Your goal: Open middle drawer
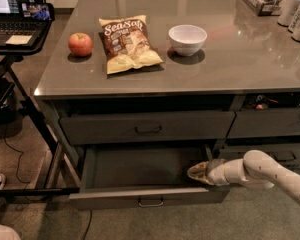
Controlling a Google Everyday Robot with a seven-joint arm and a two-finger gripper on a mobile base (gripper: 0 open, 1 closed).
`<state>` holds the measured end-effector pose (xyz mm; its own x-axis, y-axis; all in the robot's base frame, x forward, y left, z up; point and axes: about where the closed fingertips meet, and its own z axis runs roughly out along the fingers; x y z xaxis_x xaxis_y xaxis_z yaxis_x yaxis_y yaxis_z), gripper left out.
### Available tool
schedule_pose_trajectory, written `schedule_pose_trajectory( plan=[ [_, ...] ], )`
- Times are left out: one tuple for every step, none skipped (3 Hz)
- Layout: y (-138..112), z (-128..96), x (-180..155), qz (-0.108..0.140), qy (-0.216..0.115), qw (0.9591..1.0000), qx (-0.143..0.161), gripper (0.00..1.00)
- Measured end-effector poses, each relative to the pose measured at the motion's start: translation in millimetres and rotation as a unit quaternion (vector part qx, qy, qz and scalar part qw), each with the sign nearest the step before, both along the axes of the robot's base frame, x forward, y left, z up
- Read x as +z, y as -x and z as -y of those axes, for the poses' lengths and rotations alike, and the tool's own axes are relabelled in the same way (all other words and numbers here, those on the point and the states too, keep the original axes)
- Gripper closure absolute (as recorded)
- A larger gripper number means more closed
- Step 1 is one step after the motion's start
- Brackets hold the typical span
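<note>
The middle drawer (pixel 149 196) is the dark grey drawer below the closed top drawer (pixel 148 128). It stands pulled out toward me, with its dark inside (pixel 140 165) showing and nothing visible in it. Its loop handle (pixel 151 202) sits at the centre of the front. My gripper (pixel 196 172) comes in from the right on a white arm (pixel 260 173). It sits over the right end of the open drawer, just behind the front panel and away from the handle.
On the grey countertop (pixel 240 59) lie a red apple (pixel 80 44), a chip bag (pixel 127 43) and a white bowl (pixel 187 38). Cans (pixel 296 14) stand at the far right. A laptop stand (pixel 15 39) with cables is on the left. More drawers (pixel 270 124) are on the right.
</note>
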<state>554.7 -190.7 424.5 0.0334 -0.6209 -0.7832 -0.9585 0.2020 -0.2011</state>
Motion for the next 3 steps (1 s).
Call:
schedule_pose_trajectory(
  plan=[
    [0.2,-0.1,-0.2,0.0,0.0,1.0,0.0,0.35],
    [21.9,-8.9,-0.6,-0.024,-0.001,0.9996,0.013,0.12],
    [45.6,-18.3,-3.1,-0.047,-0.002,0.9986,0.026,0.0]
  ],
)
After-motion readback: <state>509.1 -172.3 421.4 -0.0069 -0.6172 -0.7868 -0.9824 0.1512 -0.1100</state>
